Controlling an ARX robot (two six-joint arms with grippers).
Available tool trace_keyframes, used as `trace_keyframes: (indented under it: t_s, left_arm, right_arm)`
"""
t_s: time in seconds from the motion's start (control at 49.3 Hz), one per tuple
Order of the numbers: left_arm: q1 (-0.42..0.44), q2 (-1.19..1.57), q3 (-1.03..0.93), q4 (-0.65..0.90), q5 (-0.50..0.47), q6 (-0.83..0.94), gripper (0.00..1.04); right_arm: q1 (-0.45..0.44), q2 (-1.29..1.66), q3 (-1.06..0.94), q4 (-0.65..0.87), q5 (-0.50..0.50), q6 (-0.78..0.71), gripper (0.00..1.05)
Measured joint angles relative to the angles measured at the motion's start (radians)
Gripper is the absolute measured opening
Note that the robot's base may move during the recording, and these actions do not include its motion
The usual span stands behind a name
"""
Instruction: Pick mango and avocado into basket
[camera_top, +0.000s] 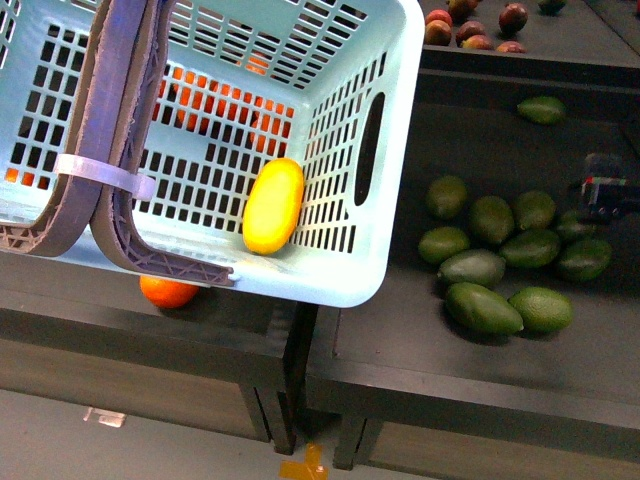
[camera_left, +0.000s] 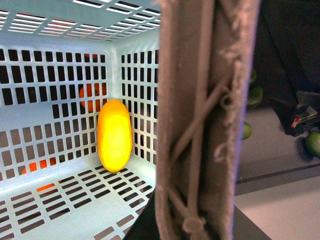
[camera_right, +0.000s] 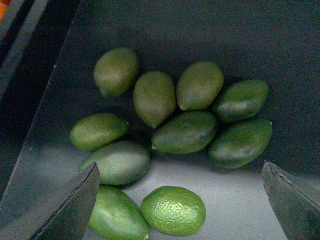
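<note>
Dark grey worktop (camera_top: 400, 345) bins run across in front of me. Over the left one is the basket (camera_top: 400, 150), pale turquoise with slotted lattice walls, by far the biggest thing here. Its two brown-grey hoop handles (camera_top: 125, 120) lean together, bound by a white zip tie (camera_top: 100, 172), and one handle fills the left wrist camera. The left claw's fingers just show at the bottom of that view, closed around the handle. Oranges glow through the basket's slots, and one orange (camera_top: 168, 291) peeks out under its near edge. On the basket floor, against a wall near a corner, lies the mango (camera_top: 273, 206), smooth, oblong and evenly yellow, shading to orange at its edges. To the right, in the next bin, the avocados (camera_top: 491, 220) lie in a loose cluster, most of them touching. They are egg-shaped with dull dark green skin, and one paler one shows pebbled skin in the right wrist view. A lone avocado (camera_top: 541, 109) lies further back, and dark red fruits (camera_top: 470, 28) lie beyond it. The right claw (camera_right: 180, 170) hangs above the cluster with its fingers spread wide, touching none of them.
</note>
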Motion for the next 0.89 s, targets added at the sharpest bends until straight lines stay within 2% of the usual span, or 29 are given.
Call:
trace_keyframes:
  t_s: [0.386, 0.507, 0.69, 0.893]
  left_arm:
    - [0.000, 0.000, 0.000, 0.000, 0.003, 0.000, 0.06]
    - [0.000, 0.000, 0.000, 0.000, 0.003, 0.000, 0.06]
    - [0.000, 0.000, 0.000, 0.000, 0.000, 0.000, 0.06]
    - [0.000, 0.000, 0.000, 0.000, 0.000, 0.000, 0.06]
  right_arm:
    - [-0.001, 0.252, 0.116, -0.045, -0.088, -0.082, 0.97]
    - [-0.021, 0.343, 0.153, -0.092, -0.151, -0.158, 0.97]
    - [-0.066, 0.428, 0.213, -0.127, -0.174, -0.307, 0.97]
    - [-0.097, 0.483, 0.278, -0.151, -0.193, -0.382, 0.97]
